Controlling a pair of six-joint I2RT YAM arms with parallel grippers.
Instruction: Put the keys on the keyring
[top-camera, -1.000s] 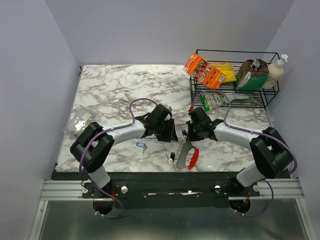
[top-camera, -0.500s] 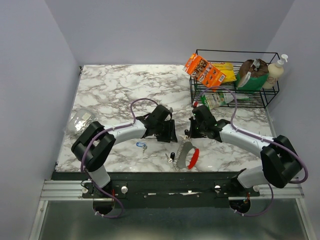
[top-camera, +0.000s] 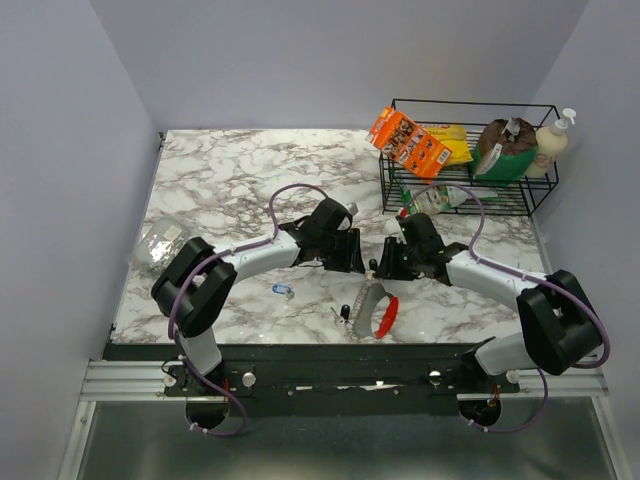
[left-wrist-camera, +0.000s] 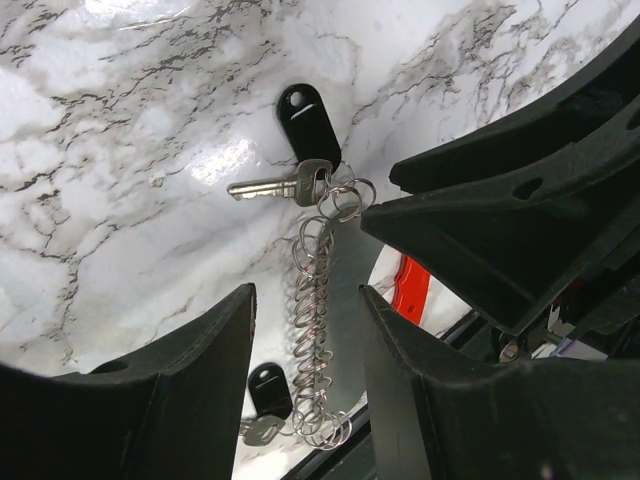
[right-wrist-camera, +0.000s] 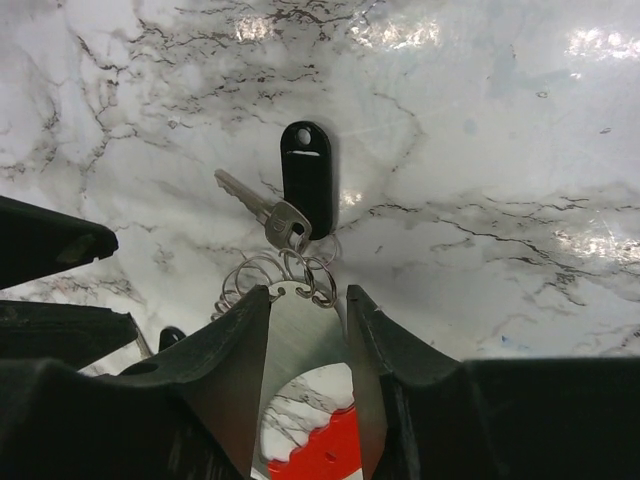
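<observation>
Marble tabletop (top-camera: 230, 170) under keyring (top-camera: 369, 306), lilac walls (top-camera: 330, 60)

On the table (top-camera: 230, 170), the keyring (top-camera: 366, 308) lies near the front edge; one key (top-camera: 283, 291) at its 9 o'clock, the basket (top-camera: 470, 101) at 1 o'clock.

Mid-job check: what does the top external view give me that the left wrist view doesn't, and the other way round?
Only top external: the blue-headed key, lying apart to the left of the keyring, and the wire basket at the far right. Only left wrist: close detail, a silver key beside a black tag, apparently hooked into the rings at the chain's end. Both: the keyring with its red piece, on the marble table.
</observation>
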